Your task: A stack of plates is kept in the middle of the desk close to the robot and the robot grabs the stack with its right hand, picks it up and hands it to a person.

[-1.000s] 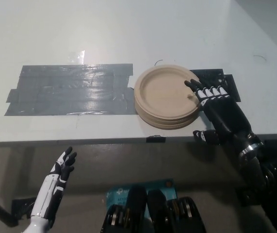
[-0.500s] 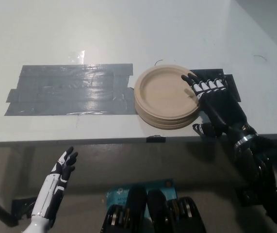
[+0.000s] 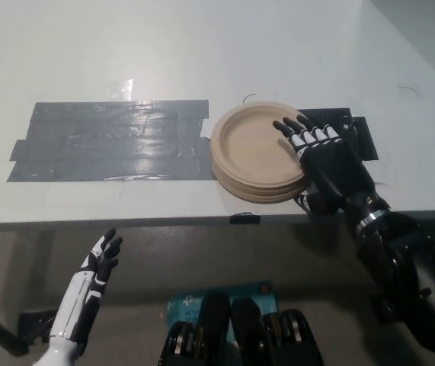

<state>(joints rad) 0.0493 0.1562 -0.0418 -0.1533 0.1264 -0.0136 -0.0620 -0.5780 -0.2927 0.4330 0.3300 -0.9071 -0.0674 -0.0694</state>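
A stack of tan paper plates (image 3: pixel 255 150) sits on the white desk (image 3: pixel 202 46), near its front edge and right of centre. My black right hand (image 3: pixel 320 156) lies over the stack's right rim, fingers spread flat across the top plate, thumb low beside the stack's front right edge. The fingers are not closed on the plates. My white left hand (image 3: pixel 97 267) rests below the desk edge at the lower left, fingers apart and holding nothing.
A wide patch of dark grey tape (image 3: pixel 110 141) covers the desk left of the plates. A smaller black patch (image 3: pixel 354 130) lies under and right of my right hand. The desk's front edge (image 3: pixel 126 221) runs across the picture.
My right hand has slid left and further over the plate stack, fingers now reaching deeper across the top plate. The left hand has stayed put.
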